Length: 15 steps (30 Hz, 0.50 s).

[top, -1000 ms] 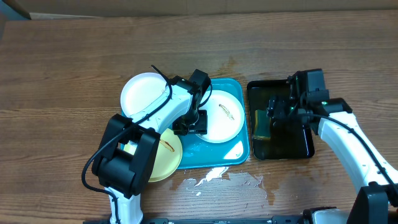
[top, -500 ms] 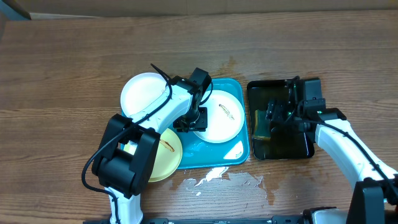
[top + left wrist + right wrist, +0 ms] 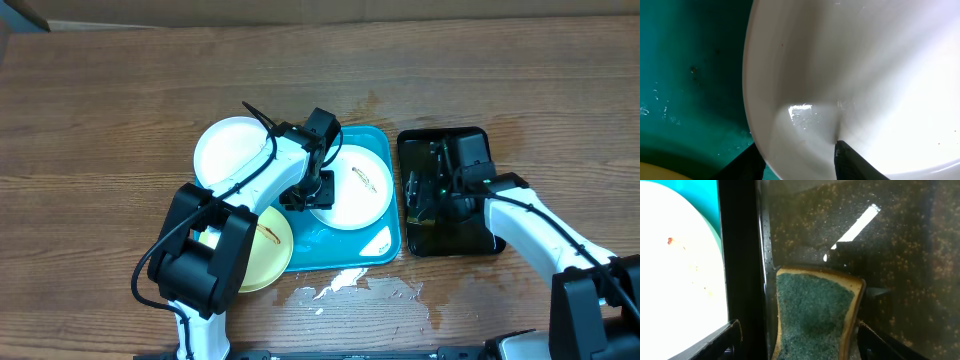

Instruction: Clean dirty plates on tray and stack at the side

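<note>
— Plate (image 3: 355, 187) on the blue tray (image 3: 345, 258): who has it?
— No one yet. The left gripper (image 3: 312, 192) has just narrowed at the rim but is still part open. The other white plate (image 3: 230, 150) and the yellow plate (image 3: 268, 250) lie at the tray's left side.
— Right gripper (image 3: 418, 197)?
— It has slid nearer the tray, jaws wide astride the sponge (image 3: 815, 310) in the black tray (image 3: 470, 240), gripping nothing. Scrubbing likely comes next.

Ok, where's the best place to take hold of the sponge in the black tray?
Grip the sponge across its two yellow foam sides, coming straight down from above. It lies flat, green side up, close to the black tray's wall, so that side is tight.
</note>
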Tool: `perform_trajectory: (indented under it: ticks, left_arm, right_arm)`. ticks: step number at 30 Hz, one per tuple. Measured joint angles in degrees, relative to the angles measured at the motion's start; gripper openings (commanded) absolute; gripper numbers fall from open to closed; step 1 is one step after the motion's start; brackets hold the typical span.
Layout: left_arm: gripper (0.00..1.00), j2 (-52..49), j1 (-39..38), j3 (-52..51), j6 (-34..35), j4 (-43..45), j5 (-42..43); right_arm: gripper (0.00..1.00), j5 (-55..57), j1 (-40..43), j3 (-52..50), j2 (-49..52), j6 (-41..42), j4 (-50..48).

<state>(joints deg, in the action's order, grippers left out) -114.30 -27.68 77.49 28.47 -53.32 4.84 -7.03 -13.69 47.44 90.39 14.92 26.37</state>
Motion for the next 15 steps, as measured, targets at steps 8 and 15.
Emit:
perform_trajectory:
  ticks: [8, 15]
  left_arm:
    - [0.45, 0.00, 0.00, 0.00, 0.09, 0.15, 0.00]
    - [0.45, 0.00, 0.00, 0.00, 0.11, 0.22, 0.00]
  right_arm:
    - [0.72, 3.30, -0.61, 0.00, 0.00, 0.02, 0.07]
    - [0.62, 4.02, -0.61, 0.00, 0.00, 0.07, -1.42]
